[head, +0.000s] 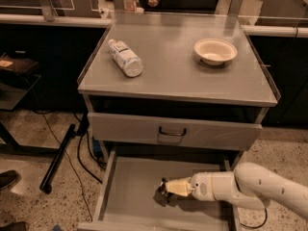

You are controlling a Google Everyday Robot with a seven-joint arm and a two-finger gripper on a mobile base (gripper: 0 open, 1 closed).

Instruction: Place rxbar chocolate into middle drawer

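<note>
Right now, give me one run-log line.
gripper: low inside middle drawer | drawer: open | rxbar chocolate: not discernible | bottle, bowl: on cabinet top

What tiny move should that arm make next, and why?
Probably ease down and leave the rxbar chocolate there: the gripper hangs low over the bare floor of the open middle drawer, with what looks like the dark bar at its tip.

Dim, warm light falls from above, leaving a soft sheen on the worktop and deep shade beneath it. The hand, low over the middle drawer floor, casts a faint shadow just beside itself. The background is dark.
</note>
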